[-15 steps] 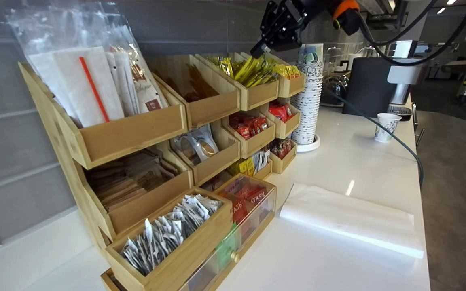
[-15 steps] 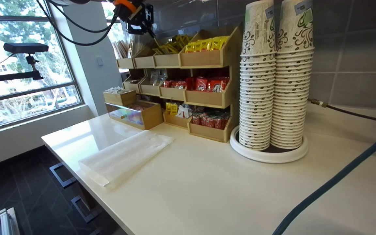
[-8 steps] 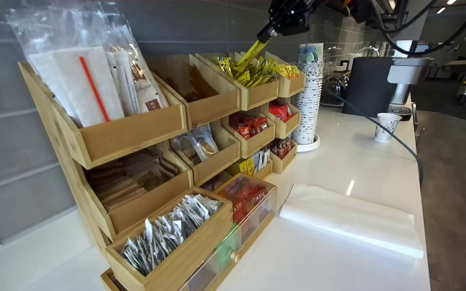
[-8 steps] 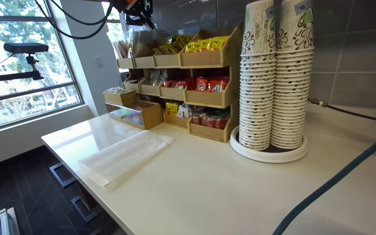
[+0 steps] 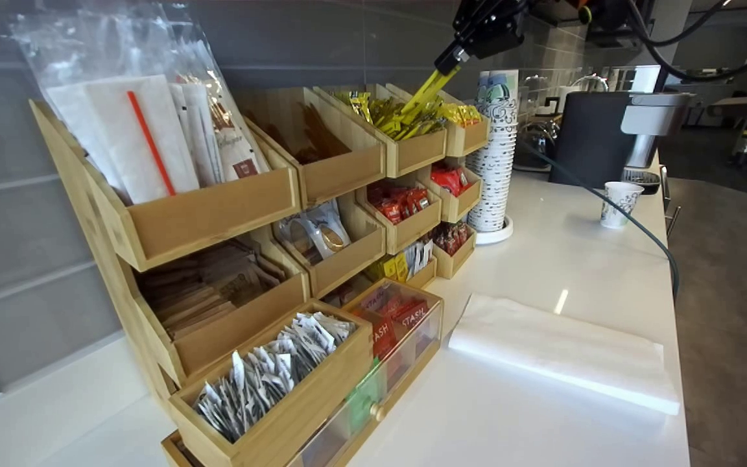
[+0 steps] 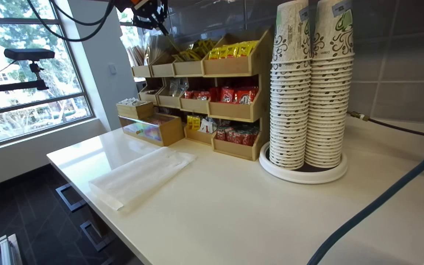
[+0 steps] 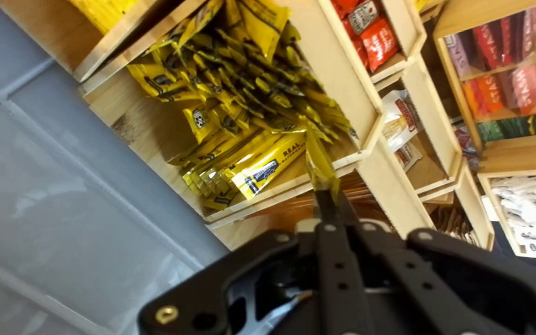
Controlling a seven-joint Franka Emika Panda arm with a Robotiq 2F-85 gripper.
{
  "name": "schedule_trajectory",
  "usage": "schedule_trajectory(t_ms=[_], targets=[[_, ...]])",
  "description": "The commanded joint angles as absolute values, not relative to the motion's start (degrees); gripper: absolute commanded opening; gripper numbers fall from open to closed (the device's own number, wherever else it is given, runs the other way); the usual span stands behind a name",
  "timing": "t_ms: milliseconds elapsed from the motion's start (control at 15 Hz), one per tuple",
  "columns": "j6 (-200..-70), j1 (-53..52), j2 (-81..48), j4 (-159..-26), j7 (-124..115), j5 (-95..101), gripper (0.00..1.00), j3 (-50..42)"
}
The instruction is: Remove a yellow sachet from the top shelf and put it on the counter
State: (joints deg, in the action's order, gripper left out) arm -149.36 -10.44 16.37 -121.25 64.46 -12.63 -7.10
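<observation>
The glossy white counter (image 6: 212,221) runs along a grey tiled wall (image 5: 36,227), one front corner lying toward the window (image 6: 13,81). By the back edge, at the window end, stands the three-tier wooden rack (image 6: 265,77); its highest row of slanted bins is the top shelf (image 6: 226,67), two bins holding yellow packets (image 7: 249,70). Near the same back edge, just beside the rack, two stacks of paper cups (image 6: 290,110) stand upright on a round white tray (image 6: 304,180). A folded white sheet (image 5: 565,350) lies flat, one end close to the front edge. The gripper (image 5: 449,63) hangs tilted above the top shelf, its jaws pinched together. A single paper cup (image 5: 620,204) stands upright toward the front edge, apart from the stacks. Smallest is the yellow sachet (image 5: 430,89), gripped by its upper end and slanting down over the packets; whether its lower end touches them, I cannot tell.
</observation>
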Motion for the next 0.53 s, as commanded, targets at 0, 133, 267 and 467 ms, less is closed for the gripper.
schedule_trajectory(t_ms=[0,133,267,467], targets=[[-146.1,-10.0,21.3,-122.8,62.5,-16.5,0.00,-8.0],[-146.1,-10.2,22.9,-124.1,62.6,-17.9,0.00,-8.8],[-147.1,-9.9,24.5,-125.5,62.2,-18.2,0.00,-9.3],[-147.0,-9.3,27.3,-127.2,60.7,-17.2,0.00,-10.0]])
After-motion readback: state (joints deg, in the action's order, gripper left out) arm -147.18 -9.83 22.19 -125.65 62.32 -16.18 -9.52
